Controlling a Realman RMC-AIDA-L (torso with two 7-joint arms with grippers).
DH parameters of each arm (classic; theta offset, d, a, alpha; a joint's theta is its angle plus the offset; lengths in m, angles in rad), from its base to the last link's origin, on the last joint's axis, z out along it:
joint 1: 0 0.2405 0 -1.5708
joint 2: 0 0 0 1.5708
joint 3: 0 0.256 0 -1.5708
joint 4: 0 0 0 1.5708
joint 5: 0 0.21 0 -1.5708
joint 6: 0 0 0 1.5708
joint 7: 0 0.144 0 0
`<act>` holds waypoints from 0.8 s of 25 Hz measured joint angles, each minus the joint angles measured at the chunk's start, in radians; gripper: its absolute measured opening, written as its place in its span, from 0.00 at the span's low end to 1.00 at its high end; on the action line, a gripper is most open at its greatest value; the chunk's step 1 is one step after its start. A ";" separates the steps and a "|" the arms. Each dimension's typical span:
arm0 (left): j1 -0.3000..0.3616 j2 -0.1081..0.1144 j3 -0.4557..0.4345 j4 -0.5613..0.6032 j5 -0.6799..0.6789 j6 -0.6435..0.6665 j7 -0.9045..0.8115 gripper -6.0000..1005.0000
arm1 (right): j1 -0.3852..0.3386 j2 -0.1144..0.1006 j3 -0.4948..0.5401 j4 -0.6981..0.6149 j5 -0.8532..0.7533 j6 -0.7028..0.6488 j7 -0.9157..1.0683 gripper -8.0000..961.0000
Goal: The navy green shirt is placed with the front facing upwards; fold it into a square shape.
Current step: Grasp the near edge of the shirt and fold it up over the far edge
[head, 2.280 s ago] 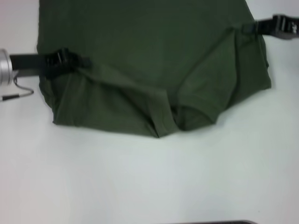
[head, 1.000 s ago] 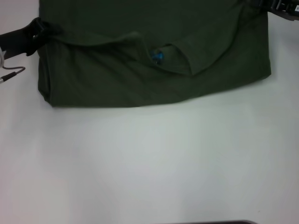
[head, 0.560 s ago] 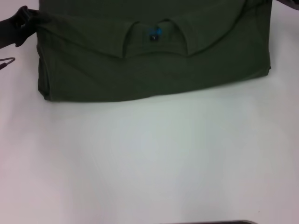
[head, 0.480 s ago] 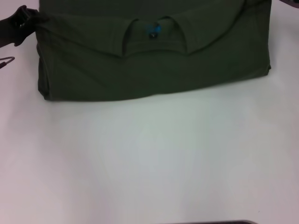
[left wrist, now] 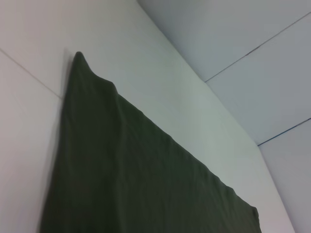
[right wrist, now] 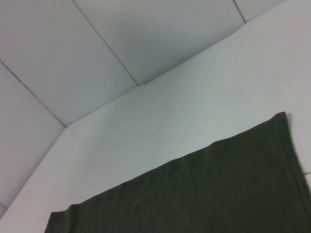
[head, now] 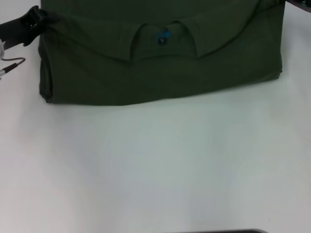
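A: Navy green shirt [head: 160,68] — left gripper [head: 38,18] at its far-left corner, fingers seemingly pinched on the cloth there.

B: Right gripper?

A: Barely in view at the top-right edge; can't tell its fingers.

B: Shirt's position?

A: On the white desk [head: 155,170], far side, collar flap folded over (neck label [head: 162,38] showing).

B: Risk?

A: Uneven release; the flap could drag crooked and spoil the square.
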 joint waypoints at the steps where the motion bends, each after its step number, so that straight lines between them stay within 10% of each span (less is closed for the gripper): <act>1: -0.004 -0.001 0.000 0.000 0.000 -0.004 0.001 0.15 | -0.001 0.000 0.000 0.000 0.004 0.003 0.000 0.04; 20: -0.049 -0.011 0.003 -0.049 0.000 -0.099 0.067 0.15 | 0.018 -0.002 -0.063 0.049 0.016 0.096 -0.032 0.10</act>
